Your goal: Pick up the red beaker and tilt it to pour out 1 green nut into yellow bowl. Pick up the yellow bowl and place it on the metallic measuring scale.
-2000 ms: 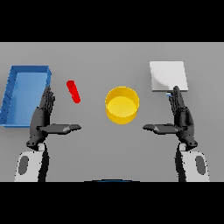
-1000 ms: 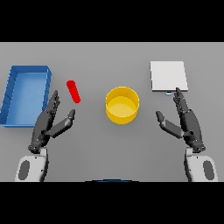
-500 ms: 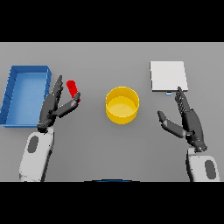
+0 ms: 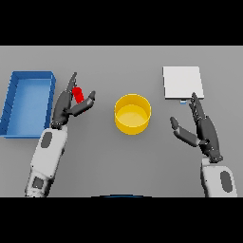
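Now the small red beaker (image 4: pixel 78 94) is flanked by the spread fingers and thumb of the left hand (image 4: pixel 68 105), beside the blue rectangular tray (image 4: pixel 10 95); whether it is touched cannot be told. The round yellow bowl (image 4: pixel 133 114) sits at the centre, the flat metallic measuring scale (image 4: pixel 182 83) to its right, with the right hand (image 4: pixel 201 130) held wide open below it

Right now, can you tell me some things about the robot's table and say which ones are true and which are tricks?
1. The left hand is at the red beaker, its fingers on either side of it. True.
2. The yellow bowl sits on the measuring scale. False: the bowl stands on the grey table, apart from the scale.
3. The right hand holds the bowl. False: it is open, to the right of the bowl and just below the scale, holding nothing.
4. A blue tray lies to the left of the beaker. True.
5. The beaker lies inside the tray. False: it is outside, to the right of the tray.
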`<action>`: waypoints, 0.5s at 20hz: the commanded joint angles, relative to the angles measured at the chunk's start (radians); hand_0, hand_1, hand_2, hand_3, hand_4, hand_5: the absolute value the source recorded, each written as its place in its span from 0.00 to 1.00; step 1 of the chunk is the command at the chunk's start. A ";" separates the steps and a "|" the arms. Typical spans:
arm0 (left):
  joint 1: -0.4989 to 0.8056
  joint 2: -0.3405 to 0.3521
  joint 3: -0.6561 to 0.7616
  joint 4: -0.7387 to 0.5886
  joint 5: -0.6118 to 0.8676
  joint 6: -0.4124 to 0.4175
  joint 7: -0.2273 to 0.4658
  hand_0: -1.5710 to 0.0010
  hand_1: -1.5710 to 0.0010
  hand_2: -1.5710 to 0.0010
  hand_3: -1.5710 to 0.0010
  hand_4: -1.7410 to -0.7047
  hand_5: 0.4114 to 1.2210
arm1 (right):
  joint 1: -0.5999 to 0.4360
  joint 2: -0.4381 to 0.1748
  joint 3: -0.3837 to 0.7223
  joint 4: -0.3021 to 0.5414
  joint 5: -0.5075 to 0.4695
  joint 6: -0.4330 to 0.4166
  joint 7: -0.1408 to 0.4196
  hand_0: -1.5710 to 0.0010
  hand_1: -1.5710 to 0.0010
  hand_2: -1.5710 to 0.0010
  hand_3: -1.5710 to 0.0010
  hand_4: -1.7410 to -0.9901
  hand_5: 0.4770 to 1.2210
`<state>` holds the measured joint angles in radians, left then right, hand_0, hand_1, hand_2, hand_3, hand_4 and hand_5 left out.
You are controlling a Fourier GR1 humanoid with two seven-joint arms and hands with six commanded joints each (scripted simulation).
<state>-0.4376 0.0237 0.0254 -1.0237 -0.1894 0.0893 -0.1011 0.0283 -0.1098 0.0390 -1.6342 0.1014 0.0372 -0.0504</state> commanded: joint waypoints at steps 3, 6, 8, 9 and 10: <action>-0.024 -0.014 0.020 0.055 0.015 0.005 -0.062 1.00 1.00 1.00 1.00 0.42 0.35 | 0.002 -0.003 -0.004 0.011 0.002 0.001 -0.021 1.00 1.00 1.00 1.00 0.59 0.23; -0.047 -0.029 0.046 0.106 0.028 0.025 -0.087 0.90 0.91 0.89 0.92 0.36 0.41 | 0.012 -0.002 -0.007 -0.002 -0.007 0.001 -0.020 1.00 1.00 1.00 1.00 0.59 0.23; -0.075 -0.035 0.072 0.129 0.050 0.034 -0.097 0.63 0.65 0.65 0.73 0.31 0.46 | 0.002 -0.001 -0.003 -0.010 -0.006 0.000 0.011 1.00 1.00 1.00 1.00 0.60 0.23; -0.075 -0.042 0.078 0.142 0.054 0.040 -0.115 0.50 0.52 0.52 0.59 0.31 0.57 | 0.014 0.003 0.002 -0.011 0.000 -0.002 -0.004 1.00 1.00 1.00 1.00 0.60 0.23; -0.081 -0.050 0.082 0.146 0.058 0.047 -0.123 0.40 0.41 0.42 0.47 0.31 0.66 | 0.014 0.001 -0.001 -0.008 0.000 -0.003 0.003 1.00 1.00 1.00 1.00 0.60 0.23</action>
<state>-0.5189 -0.0262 0.1074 -0.8777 -0.1316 0.1358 -0.2240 0.0424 -0.1086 0.0381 -1.6420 0.1012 0.0345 -0.0461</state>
